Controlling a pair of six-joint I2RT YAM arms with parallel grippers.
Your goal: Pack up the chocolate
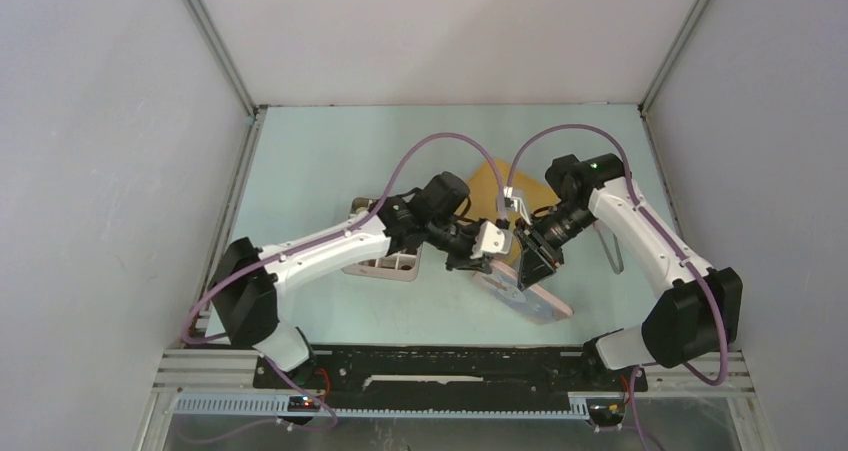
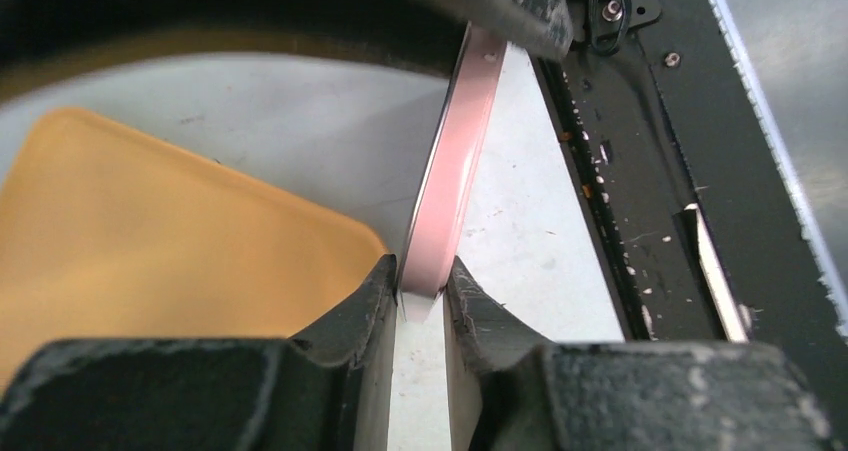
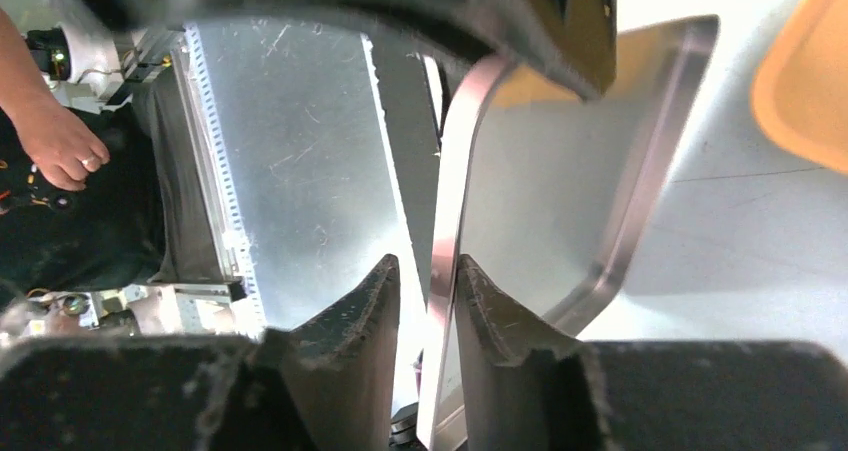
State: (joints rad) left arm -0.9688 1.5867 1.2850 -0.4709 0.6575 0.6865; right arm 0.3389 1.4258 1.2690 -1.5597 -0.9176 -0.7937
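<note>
My left pincer is closed on the rim of the pink tin, held on edge at 6 o'clock of the yellow tray, while my right pincer stands slack around its rim, apparently for a handover; no chocolate is visible.

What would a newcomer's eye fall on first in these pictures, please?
Probably the two arms that meet mid-way across the pale green table over a pink metal tin. The left end effector pinches its pink rim, and the right end effector straddles the shiny metal side loosely. Behind them lies a flat orange tray, and a person's bare hand shows at the left edge of the right wrist view.
</note>
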